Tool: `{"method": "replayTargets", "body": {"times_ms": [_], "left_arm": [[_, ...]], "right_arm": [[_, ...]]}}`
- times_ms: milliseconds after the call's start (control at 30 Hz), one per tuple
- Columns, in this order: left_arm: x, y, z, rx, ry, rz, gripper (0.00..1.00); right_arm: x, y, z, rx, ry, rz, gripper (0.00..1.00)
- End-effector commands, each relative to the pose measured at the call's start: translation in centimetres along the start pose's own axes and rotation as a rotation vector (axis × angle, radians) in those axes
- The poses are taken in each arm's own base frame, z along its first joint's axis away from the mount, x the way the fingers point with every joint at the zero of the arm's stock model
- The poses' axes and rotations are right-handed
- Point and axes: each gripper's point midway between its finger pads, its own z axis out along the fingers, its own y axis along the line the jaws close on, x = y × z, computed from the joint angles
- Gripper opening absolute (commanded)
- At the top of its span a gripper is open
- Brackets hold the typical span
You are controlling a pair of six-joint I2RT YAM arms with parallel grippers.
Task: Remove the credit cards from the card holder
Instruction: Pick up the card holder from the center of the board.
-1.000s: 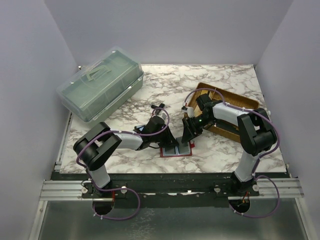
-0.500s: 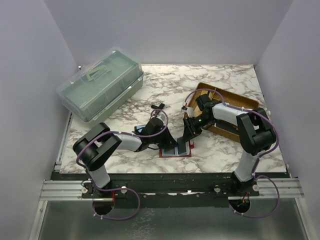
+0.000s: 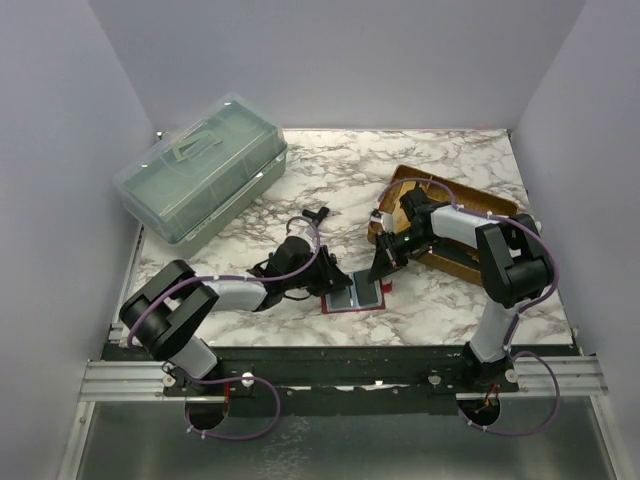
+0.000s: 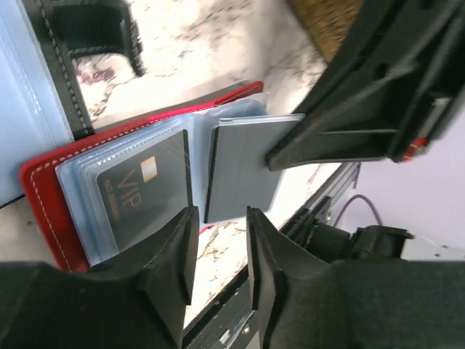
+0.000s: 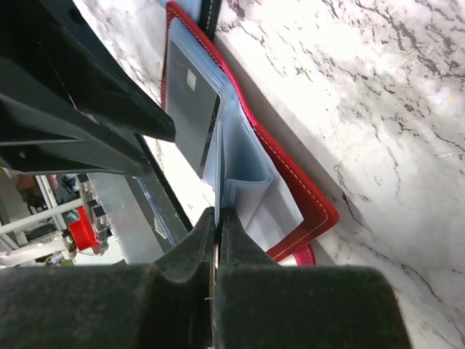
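A: While the marble worktop [image 3: 300,170] spreads under both arms, what stands on it?

B: A green-lidded box [image 3: 200,165] at the far left, and a golden tray [image 3: 440,183] on the right.

A: And the holder?

B: The holder [image 4: 43,189] is red and lies open near the front edge, between the two claws. A dark VIP card [image 4: 142,193] sits in one clear sleeve. A grey card [image 4: 243,171] sticks partway out of the next.

A: The claws?

B: The right claw [image 5: 216,218] is pinched tight on the grey card's outer edge. The left claw [image 4: 218,247] hangs just over the holder's near side, jaws partly apart, gripping nothing.
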Motion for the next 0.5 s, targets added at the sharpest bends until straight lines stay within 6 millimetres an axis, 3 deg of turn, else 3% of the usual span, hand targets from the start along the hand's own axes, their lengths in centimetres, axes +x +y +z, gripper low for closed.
{"method": "replayTargets", "body": {"times_ms": [0, 233, 467], "left_arm": [[-1.4, -4.5, -1.9, 0.192, -0.061, -0.009, 0.42], [-0.7, -8.1, -2.6, 0.366, 0.003, 0.031, 0.45], [-1.0, -7.4, -2.6, 0.35, -0.032, 0.032, 0.46]], "right_arm": [[-1.0, 2.6, -1.0, -0.161, -0.055, -0.083, 0.0], [-2.2, 5.7, -2.5, -0.318, -0.091, -0.158, 0.0], [-2.7, 7.0, -4.5, -0.387, -0.146, -0.203, 0.0]]}}
